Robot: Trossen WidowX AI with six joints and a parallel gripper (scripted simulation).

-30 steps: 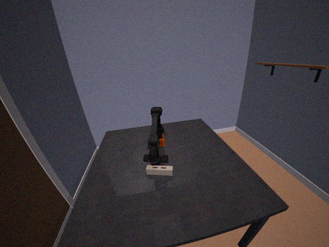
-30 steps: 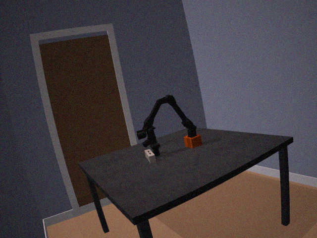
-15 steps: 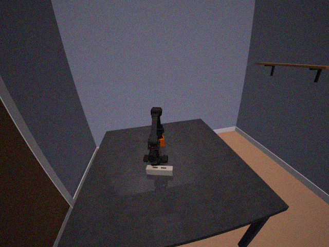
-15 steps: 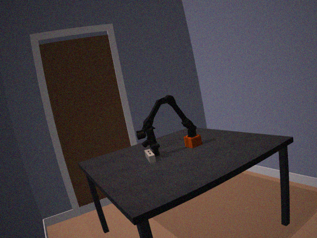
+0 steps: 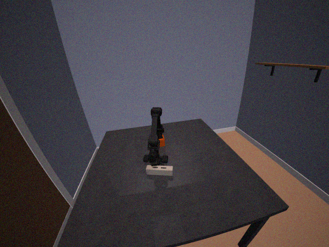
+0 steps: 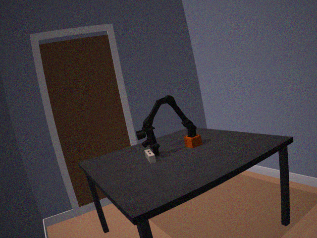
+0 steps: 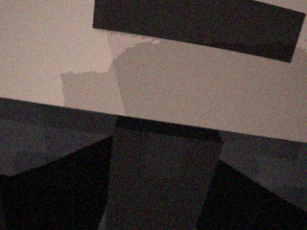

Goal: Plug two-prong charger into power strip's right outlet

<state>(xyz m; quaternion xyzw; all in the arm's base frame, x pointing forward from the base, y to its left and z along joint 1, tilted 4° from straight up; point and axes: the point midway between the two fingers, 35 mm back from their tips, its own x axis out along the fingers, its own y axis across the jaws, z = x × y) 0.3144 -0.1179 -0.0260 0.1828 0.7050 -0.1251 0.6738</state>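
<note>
The gripper clamps the dark charger (prongs hidden) against the pale power strip ahead.
</note>
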